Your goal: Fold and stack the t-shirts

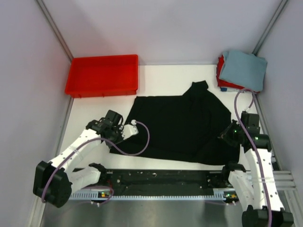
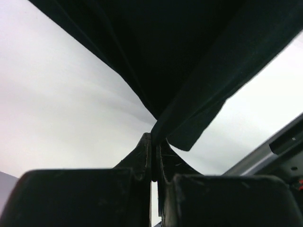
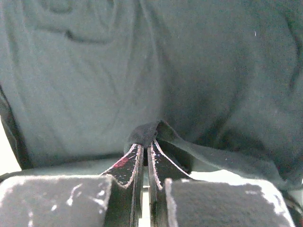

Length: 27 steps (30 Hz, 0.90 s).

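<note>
A large black t-shirt (image 1: 177, 125) lies spread on the white table, one sleeve pointing to the back. My left gripper (image 1: 124, 135) is shut on the shirt's near-left edge; the left wrist view shows black cloth (image 2: 189, 71) pinched between the fingertips and lifted. My right gripper (image 1: 226, 135) is shut on the shirt's right side; the right wrist view shows a small fold of cloth (image 3: 149, 132) clamped between the fingers. A folded grey-blue t-shirt (image 1: 244, 69) lies on a folded red t-shirt (image 1: 220, 71) at the back right corner.
A red plastic tray (image 1: 103, 75) stands at the back left. Grey walls close in both sides. A black rail (image 1: 161, 177) runs along the table's near edge between the arm bases.
</note>
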Tool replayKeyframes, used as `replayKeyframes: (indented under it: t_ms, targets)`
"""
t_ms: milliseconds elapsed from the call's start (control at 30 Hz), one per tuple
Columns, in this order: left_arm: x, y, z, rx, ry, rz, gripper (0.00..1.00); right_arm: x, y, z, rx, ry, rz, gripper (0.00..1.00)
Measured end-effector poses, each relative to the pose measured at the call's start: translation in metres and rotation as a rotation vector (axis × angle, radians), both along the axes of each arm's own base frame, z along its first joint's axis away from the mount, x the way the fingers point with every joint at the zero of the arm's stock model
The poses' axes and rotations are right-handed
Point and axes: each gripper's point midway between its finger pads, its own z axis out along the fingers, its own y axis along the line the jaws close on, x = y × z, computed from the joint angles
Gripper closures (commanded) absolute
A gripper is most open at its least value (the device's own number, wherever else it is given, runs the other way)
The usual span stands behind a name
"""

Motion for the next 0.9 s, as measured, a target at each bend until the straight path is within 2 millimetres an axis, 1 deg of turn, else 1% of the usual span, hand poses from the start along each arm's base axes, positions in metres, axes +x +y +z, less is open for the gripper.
replayKeyframes:
  t_ms: [100,267,367,500,600,800,900]
  targets:
    - [0.012,0.003,-0.008,0.025,-0.029,0.055,1.0,0.024,-0.005,-0.014,-0.005,0.009,-0.018,1.0]
    - [0.022,0.008,-0.019,0.062,-0.045,0.131,1.0,0.057,-0.018,-0.034,-0.052,0.04,-0.051,1.0]
    - [0.027,0.007,-0.025,0.067,-0.042,0.163,1.0,0.07,-0.025,-0.049,-0.077,0.076,-0.063,1.0]
    - [0.034,0.007,-0.032,0.077,-0.05,0.206,1.0,0.078,-0.033,-0.059,-0.112,0.099,-0.075,1.0]
    - [0.038,0.006,-0.033,0.072,-0.058,0.234,1.0,0.085,-0.039,-0.057,-0.143,0.094,-0.083,1.0]
    - [0.041,0.006,-0.029,0.065,-0.073,0.265,1.0,0.107,-0.046,-0.036,-0.177,0.029,-0.092,1.0]
    - [0.047,0.004,-0.023,0.053,-0.091,0.283,1.0,0.114,-0.049,-0.038,-0.187,0.028,-0.09,1.0]
